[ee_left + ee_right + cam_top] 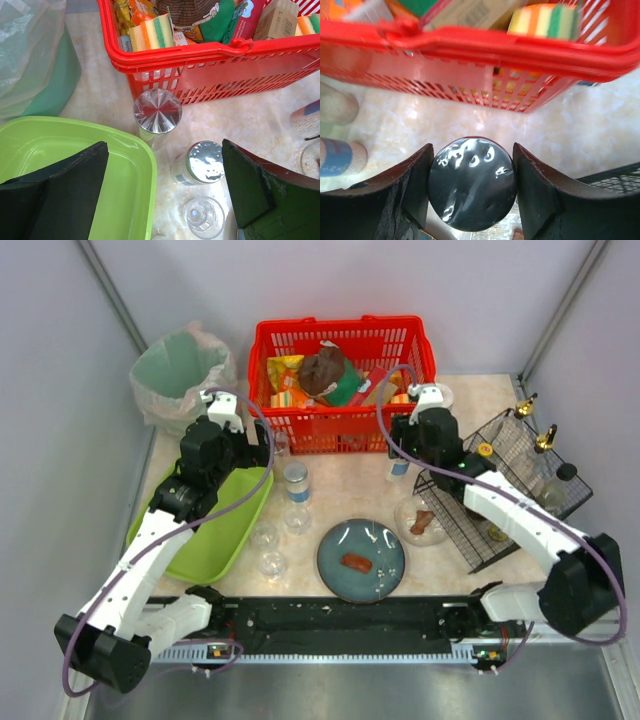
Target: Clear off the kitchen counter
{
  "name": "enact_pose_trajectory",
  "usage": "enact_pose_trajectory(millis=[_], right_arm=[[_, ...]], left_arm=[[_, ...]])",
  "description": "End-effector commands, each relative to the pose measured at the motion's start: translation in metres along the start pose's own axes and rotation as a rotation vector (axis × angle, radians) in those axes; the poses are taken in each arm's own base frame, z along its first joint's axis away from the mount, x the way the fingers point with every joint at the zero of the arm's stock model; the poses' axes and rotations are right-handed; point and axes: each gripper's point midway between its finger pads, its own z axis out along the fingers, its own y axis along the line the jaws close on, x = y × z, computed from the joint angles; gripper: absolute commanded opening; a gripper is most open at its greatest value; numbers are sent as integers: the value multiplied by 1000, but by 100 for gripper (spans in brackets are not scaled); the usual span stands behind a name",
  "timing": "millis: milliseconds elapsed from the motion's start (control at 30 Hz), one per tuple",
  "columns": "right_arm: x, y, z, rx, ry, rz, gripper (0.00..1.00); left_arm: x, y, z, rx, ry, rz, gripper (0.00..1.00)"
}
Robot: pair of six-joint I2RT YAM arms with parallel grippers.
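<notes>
Kitchen counter (335,490): flat, pale marbled stone, grey panels on three sides. The open room is a narrow bare strip before the red slotted plastic basket (345,430).
Right gripper (472,165): pads pinching a bottle with a glossy round black cap (470,192), just before the basket, with the wire rack (500,500) close on its right.
Left gripper (165,165): jaws spread wide over the smooth lime-green tray rim (145,165) and a silver-lidded jar (205,162).

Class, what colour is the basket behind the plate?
The basket is red; the top view shows it best.
</notes>
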Motion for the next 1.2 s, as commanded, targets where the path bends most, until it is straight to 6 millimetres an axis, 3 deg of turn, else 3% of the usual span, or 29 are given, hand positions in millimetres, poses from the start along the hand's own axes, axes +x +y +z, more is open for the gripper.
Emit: enact_pose_trajectory(millis=[0, 233, 433, 767, 1167], right_arm=[[-78, -8, -50, 49, -196, 79, 0], [-97, -44, -113, 193, -268, 150, 0], [-87, -76, -136, 359, -254, 180, 0], [-57, -91, -126, 454, -210, 206, 0], [-21, -97, -89, 506, -173, 224, 0]], left_arm=[[-23, -3, -6, 19, -70, -4, 98], [-24, -5, -7, 26, -71, -10, 98], [-24, -4, -7, 21, -72, -12, 99], [-23, -4, -7, 21, -74, -15, 98], [-25, -3, -9, 15, -81, -12, 98]])
